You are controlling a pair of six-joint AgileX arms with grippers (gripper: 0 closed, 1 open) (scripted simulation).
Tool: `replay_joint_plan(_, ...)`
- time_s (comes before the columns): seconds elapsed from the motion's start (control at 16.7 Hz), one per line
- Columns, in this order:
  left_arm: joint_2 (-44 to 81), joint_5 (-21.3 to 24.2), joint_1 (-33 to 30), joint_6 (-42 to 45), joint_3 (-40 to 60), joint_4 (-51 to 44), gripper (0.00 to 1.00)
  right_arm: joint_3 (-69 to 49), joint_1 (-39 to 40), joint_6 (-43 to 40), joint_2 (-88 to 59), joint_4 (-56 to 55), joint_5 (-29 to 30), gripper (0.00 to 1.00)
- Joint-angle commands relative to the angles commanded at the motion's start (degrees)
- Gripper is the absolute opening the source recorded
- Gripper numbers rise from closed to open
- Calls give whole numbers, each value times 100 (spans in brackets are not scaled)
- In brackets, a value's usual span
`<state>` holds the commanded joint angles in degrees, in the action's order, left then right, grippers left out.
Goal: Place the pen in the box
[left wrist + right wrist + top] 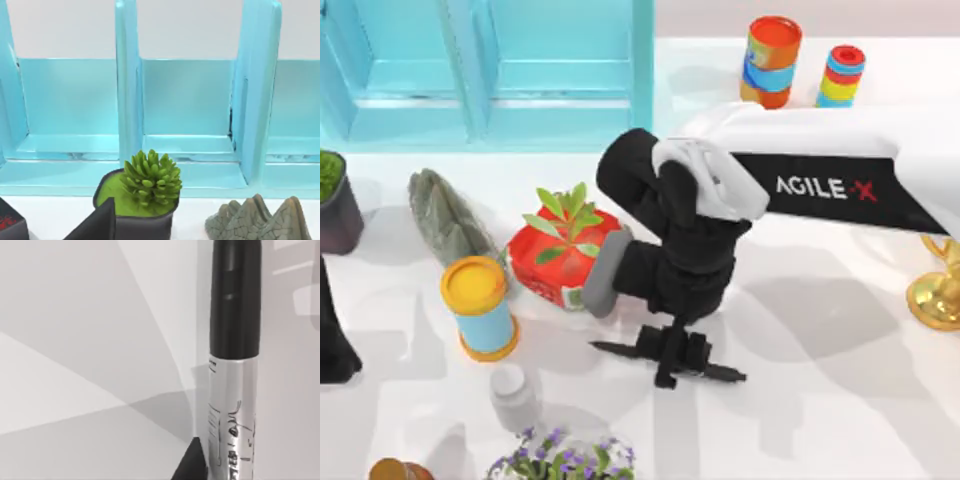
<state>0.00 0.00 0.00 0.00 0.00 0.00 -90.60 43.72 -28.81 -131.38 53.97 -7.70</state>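
overhead, the turquoise box [490, 70] spans the eleven o'clock corner of the white table [840, 330], its open compartments facing the scene, while my right arm reaches in from three o'clock and bends down over the middle. beside it at nine o'clock stands the red planter [560, 262], with a yellow-lidded can [478, 305] further on. my right gripper [670, 362] sits low over the pen [715, 372], which lies flat on the table near six o'clock of centre, running roughly nine to three with both ends poking out past the fingers; whether the jaws are clenched on it or released cannot be told. the right wrist view shows the barrel close up, black cap meeting the grey labelled band. my left arm is parked at the nine o'clock edge. judged light, stiff and smooth, the pen would likely roll or pivot, so mid-barrel on the grey band looks the sound place to hold.
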Motion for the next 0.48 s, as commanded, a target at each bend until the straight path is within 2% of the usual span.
replay_joint_plan(0.18,0,0,0,0,0,0,100,0,0,0,0,0,0,2)
replay_joint_plan(0.48,0,0,0,0,0,0,100,0,0,0,0,0,0,0)
